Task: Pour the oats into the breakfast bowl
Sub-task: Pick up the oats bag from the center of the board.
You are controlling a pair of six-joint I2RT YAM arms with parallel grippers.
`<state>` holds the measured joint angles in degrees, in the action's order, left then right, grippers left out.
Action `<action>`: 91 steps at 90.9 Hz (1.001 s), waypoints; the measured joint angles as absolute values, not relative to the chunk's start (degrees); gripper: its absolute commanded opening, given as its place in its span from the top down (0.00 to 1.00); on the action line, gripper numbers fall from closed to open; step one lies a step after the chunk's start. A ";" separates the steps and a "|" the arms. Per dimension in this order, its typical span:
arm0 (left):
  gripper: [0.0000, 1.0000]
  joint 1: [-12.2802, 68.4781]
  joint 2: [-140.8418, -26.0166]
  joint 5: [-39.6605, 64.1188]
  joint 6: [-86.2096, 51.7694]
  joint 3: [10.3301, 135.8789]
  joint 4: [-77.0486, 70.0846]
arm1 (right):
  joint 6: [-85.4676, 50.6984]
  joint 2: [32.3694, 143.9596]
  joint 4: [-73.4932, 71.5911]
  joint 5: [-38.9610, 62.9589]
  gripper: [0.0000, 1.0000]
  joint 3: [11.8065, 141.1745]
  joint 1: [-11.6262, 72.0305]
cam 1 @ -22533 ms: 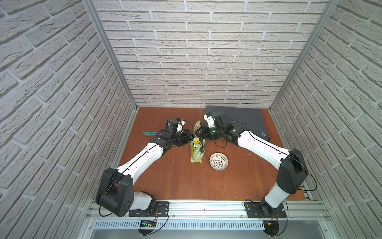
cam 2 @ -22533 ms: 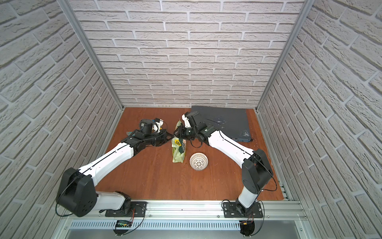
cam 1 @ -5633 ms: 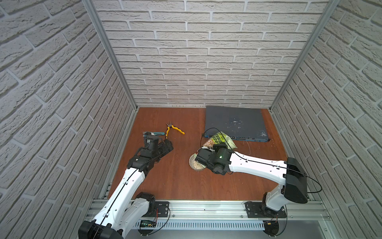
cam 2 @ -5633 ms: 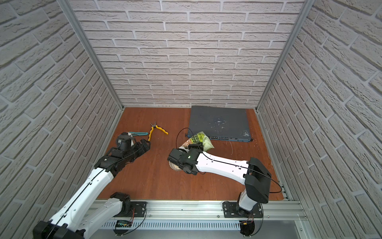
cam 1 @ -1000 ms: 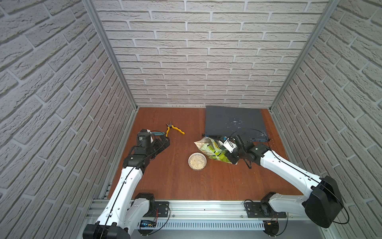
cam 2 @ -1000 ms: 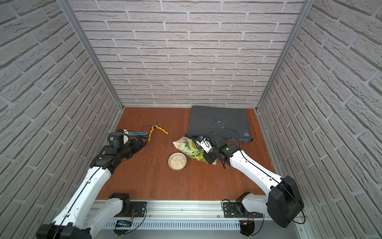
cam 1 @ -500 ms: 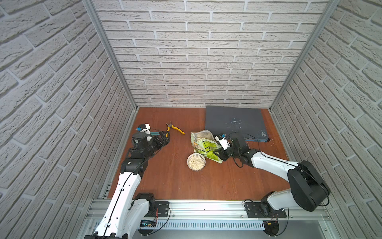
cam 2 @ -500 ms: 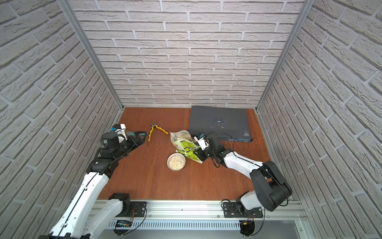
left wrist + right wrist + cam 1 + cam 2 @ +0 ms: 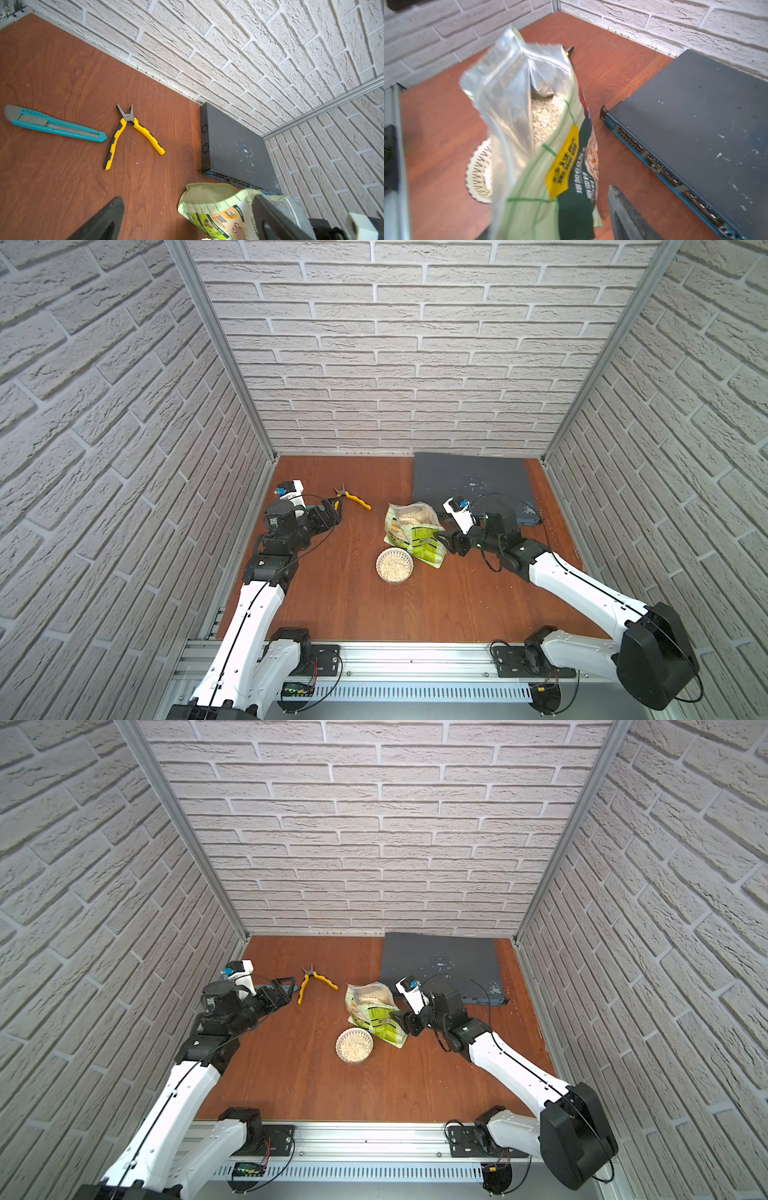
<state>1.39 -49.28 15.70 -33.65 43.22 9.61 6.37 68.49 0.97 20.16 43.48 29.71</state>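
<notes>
Beside the open pouch (image 9: 419,541), bowl (image 9: 378,564) holding oats (image 9: 395,569), right hand (image 9: 444,541) seemingly slack around pouch, left hand (image 9: 330,510) spread, empty.

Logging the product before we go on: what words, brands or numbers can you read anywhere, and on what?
"60%", among white Chinese characters on the oat pouch's dark panel; the characters themselves are too blurred to read.
Yellow label: dark characters, blurred, unreadable.
Pliers: tiny mark at the joint, too small to read.
Network switch, utility knife: nothing readable.
</notes>
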 measured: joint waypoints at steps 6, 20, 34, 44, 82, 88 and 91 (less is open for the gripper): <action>0.02 1.41 -49.82 15.94 -32.69 43.22 7.86 | 7.33 68.42 3.57 20.69 0.95 44.99 29.74; 0.02 1.58 -51.18 18.74 -28.49 43.27 2.59 | 11.31 68.34 12.19 19.03 0.96 49.21 29.56; 0.02 4.45 -53.91 25.67 -19.44 45.08 -1.80 | 15.51 66.22 20.21 18.02 0.97 52.27 25.78; 0.02 9.37 -56.14 31.59 -9.08 47.13 -3.20 | 18.15 64.23 26.55 17.76 0.96 55.35 22.57; 0.02 26.98 -63.16 40.12 18.65 47.94 -2.79 | 32.14 60.25 49.19 18.50 0.96 66.30 21.34; 0.02 27.99 -64.49 40.14 20.12 47.97 -2.81 | 33.76 59.83 51.46 19.62 0.96 66.52 21.34; 0.02 28.62 -65.23 40.10 20.69 47.99 -2.79 | 34.41 59.55 52.18 20.29 0.96 66.52 21.34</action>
<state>28.62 -65.23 40.10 20.69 47.99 -2.79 34.41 59.55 52.18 20.29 66.52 21.34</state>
